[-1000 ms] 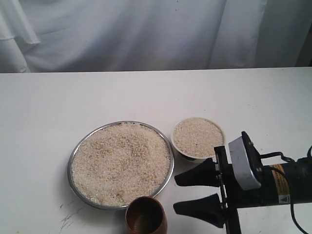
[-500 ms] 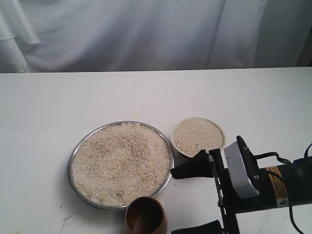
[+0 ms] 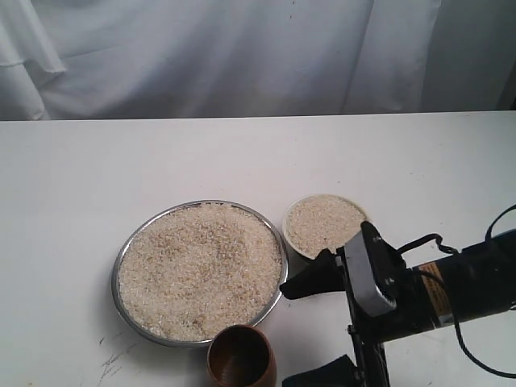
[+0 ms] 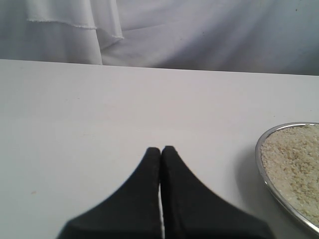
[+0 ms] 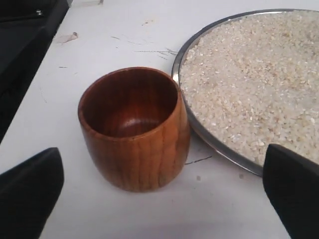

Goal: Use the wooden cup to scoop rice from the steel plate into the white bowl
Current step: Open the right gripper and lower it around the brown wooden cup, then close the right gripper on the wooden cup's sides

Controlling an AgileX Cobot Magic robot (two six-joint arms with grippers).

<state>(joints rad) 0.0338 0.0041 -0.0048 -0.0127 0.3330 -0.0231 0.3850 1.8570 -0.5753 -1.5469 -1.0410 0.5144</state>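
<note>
- We note a white table (image 3: 242, 153) with a white curtain (image 3: 242, 56) behind its far edge.
- Open tabletop lies far and left of the steel plate (image 3: 118, 266).
- The plate is heaped with rice (image 3: 201, 266). The white bowl (image 3: 326, 196), just right of it, is also full.
- The wooden cup (image 3: 240, 356) stands upright, mouth up, at the table's near edge, just beside the plate's near rim.
- The right gripper (image 3: 286, 334) is spread wide and empty, just right of the cup.
- The left gripper (image 4: 160, 152) is pinched closed over the table.

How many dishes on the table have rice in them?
2. The steel plate, full of rice, lies at the left; the white bowl stands just right of it. The wooden cup in front is empty.
</note>
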